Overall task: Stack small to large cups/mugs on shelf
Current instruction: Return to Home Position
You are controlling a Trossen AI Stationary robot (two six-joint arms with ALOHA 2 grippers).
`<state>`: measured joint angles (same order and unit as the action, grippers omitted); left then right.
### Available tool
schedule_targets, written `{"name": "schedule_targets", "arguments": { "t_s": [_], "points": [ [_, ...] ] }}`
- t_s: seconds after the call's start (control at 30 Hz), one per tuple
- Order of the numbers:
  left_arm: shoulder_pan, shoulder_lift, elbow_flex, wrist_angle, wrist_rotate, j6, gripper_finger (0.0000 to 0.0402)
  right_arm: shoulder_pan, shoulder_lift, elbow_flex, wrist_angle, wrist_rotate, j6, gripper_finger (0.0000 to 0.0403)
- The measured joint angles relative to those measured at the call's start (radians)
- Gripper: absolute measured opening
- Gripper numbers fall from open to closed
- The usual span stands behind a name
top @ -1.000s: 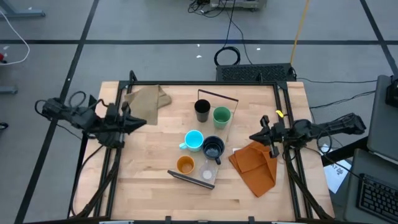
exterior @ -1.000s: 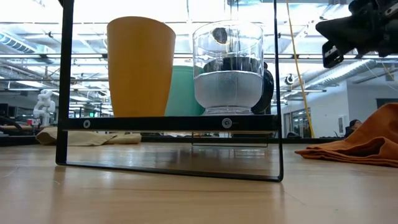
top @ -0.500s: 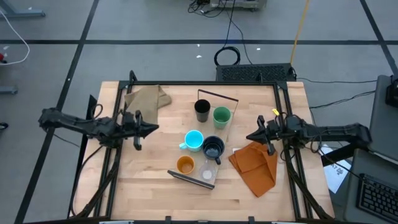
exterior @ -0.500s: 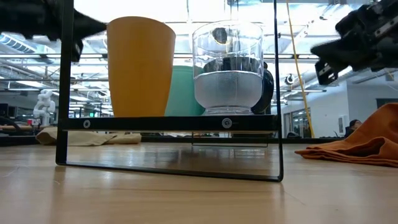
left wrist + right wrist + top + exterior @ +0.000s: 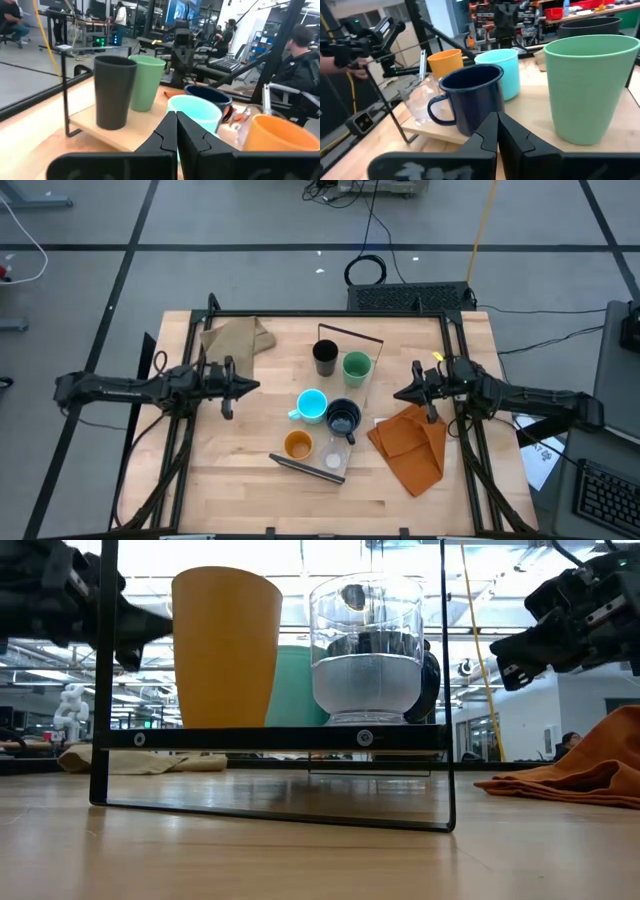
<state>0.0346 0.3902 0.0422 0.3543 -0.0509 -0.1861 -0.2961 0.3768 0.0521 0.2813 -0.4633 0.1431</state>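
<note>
Six cups stand on their bases in pairs on the light-wood shelf (image 5: 318, 473), which lies on the table: black (image 5: 325, 357) and green (image 5: 356, 366) at the far end, a light-blue mug (image 5: 312, 406) and a navy mug (image 5: 343, 420) in the middle, orange (image 5: 297, 445) and clear (image 5: 332, 463) at the near end. My left gripper (image 5: 255, 387) is shut and empty, level, left of the cups (image 5: 176, 120). My right gripper (image 5: 398, 396) is shut and empty, level, to their right (image 5: 497, 117).
A tan cloth (image 5: 235, 338) lies at the far left and an orange cloth (image 5: 410, 445) at the near right, under my right arm. Dark frame rails run along the table's left and right sides. People and workbenches show beyond the table in the wrist views.
My left gripper has come down and swung toward the table's right, ending level beside the cups. My right gripper has sunk a little and turned toward the cups. Both have stayed shut. No cup has moved.
</note>
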Motion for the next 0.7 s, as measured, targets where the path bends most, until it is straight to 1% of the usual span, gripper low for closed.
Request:
{"name": "schedule_targets", "arguments": {
  "t_s": [0.1,0.2,0.27,0.37,0.43,0.5,0.57,0.63,0.7],
  "points": [
    [0.062,0.001,-0.029,0.006,0.074,0.0,0.0,-0.049,0.027,0.0,0.005,-0.04,-0.047,0.0],
    [0.119,0.001,-0.033,-0.005,0.177,0.014,0.0,-0.096,0.058,-0.001,0.03,-0.072,-0.105,0.0],
    [0.15,0.001,-0.033,-0.002,0.239,0.028,0.0,-0.127,0.085,-0.001,0.057,-0.111,-0.136,0.0],
    [0.19,0.0,-0.033,0.008,0.302,0.049,0.0,-0.174,0.132,-0.001,0.085,-0.161,-0.18,0.0],
    [0.214,0.001,-0.033,0.027,0.332,0.066,0.0,-0.203,0.169,-0.001,0.146,-0.214,-0.18,0.0],
    [0.237,0.0,-0.033,0.044,0.383,0.08,0.0,-0.218,0.201,-0.002,0.249,-0.264,-0.165,0.0],
    [0.256,0.0,-0.033,0.055,0.436,0.067,0.0001,-0.221,0.233,-0.002,0.361,-0.275,-0.136,0.0],
    [0.264,0.0,-0.033,0.061,0.441,0.022,0.0,-0.221,0.259,-0.002,0.416,-0.274,-0.105,0.0],
    [0.265,0.001,-0.033,0.058,0.426,-0.03,0.0001,-0.218,0.278,-0.002,0.39,-0.271,-0.091,0.0]
  ]
}}
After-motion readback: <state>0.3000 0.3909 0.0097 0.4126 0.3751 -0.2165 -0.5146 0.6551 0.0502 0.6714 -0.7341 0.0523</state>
